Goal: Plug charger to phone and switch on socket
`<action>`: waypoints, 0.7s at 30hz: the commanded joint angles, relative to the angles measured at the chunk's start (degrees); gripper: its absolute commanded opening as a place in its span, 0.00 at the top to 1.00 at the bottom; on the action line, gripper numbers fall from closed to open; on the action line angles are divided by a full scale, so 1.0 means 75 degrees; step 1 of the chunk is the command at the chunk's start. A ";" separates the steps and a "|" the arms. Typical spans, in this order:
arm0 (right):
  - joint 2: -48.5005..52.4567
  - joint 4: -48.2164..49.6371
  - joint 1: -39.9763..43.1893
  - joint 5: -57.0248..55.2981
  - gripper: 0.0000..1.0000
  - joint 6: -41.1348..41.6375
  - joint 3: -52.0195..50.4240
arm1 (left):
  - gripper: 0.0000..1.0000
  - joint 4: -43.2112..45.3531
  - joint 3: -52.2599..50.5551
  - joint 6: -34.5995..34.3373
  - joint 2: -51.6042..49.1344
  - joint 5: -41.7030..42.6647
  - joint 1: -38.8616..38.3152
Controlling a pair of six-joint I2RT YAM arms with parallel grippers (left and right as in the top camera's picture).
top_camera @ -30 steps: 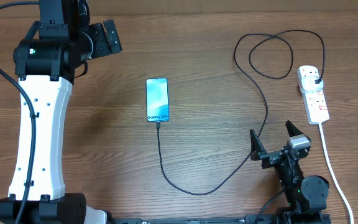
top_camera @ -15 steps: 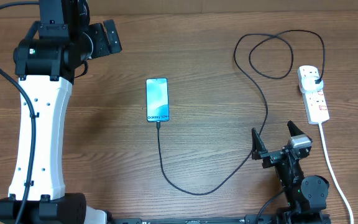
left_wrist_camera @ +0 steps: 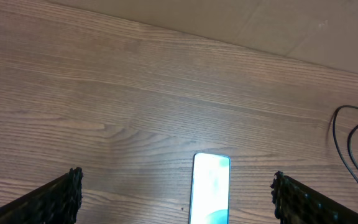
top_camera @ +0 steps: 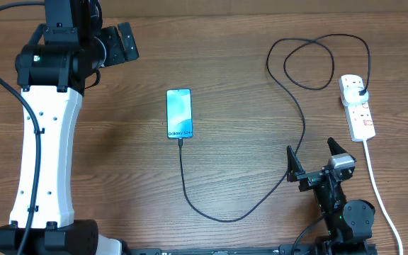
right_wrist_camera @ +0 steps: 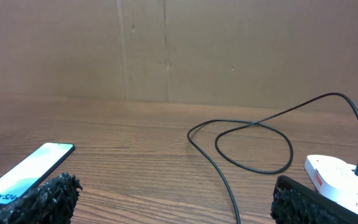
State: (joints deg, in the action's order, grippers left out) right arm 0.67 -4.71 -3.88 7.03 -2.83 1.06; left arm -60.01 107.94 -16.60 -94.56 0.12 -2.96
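Note:
The phone (top_camera: 179,113) lies flat at the table's middle with its teal screen lit. The black charger cable (top_camera: 218,217) meets the phone's near end, curves across the table, loops at the back right and ends in a white adapter (top_camera: 360,91) in the white socket strip (top_camera: 358,108). My left gripper (top_camera: 120,42) is open and empty, high at the back left, far from the phone (left_wrist_camera: 211,186). My right gripper (top_camera: 312,157) is open and empty at the front right, next to the cable (right_wrist_camera: 229,180), with the socket strip (right_wrist_camera: 340,175) to its right and the phone (right_wrist_camera: 23,177) to its left.
The strip's thick white cord (top_camera: 380,191) runs along the right side to the table's front edge. The cable's loop (top_camera: 310,64) lies at the back right. A cardboard wall (right_wrist_camera: 166,50) stands behind the table.

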 commanded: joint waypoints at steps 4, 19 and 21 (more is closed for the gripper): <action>-0.0067 0.0041 -0.0003 -0.0073 0.00 -0.0006 -0.0076 | 0.00 -0.0079 -0.0015 0.0035 -0.0026 -0.0102 -0.0009; -0.0067 0.0041 -0.0003 -0.0073 0.00 -0.0006 -0.0076 | 0.00 0.0079 -0.4025 0.0041 0.3217 -0.0495 -0.0006; -0.0067 0.0041 -0.0003 -0.0073 0.00 -0.0006 -0.0076 | 0.00 0.0108 -0.5321 0.0041 0.4730 -0.0737 -0.0006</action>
State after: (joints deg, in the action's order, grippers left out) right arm 0.58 -4.60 -3.86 7.03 -2.81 1.06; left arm -60.07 76.66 -16.56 -69.41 -2.39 -2.96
